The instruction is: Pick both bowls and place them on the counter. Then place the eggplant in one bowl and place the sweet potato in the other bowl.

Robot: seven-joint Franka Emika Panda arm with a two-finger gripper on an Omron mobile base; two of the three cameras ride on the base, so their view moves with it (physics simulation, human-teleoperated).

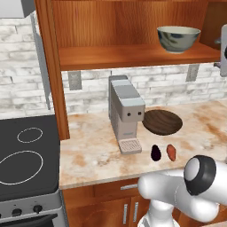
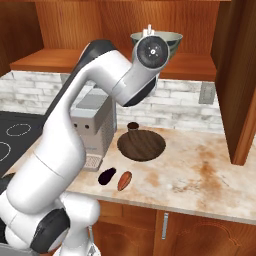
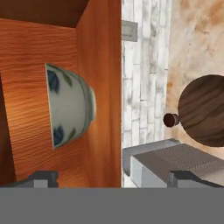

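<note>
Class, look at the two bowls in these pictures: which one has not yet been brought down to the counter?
The grey-green glazed bowl. It stands on the wooden shelf, while the flat brown wooden bowl already lies on the stone counter.

In the right base view the arm's wrist joint covered most of the grey-green bowl, leaving only part of its rim and right side. The arm also hid the left part of the coffee machine. In the left base view the stovetop ran off the left edge. In the hand view the wooden bowl was cut by the right edge, and a small dark, perhaps cup-like thing beside it was too small to name.
</note>
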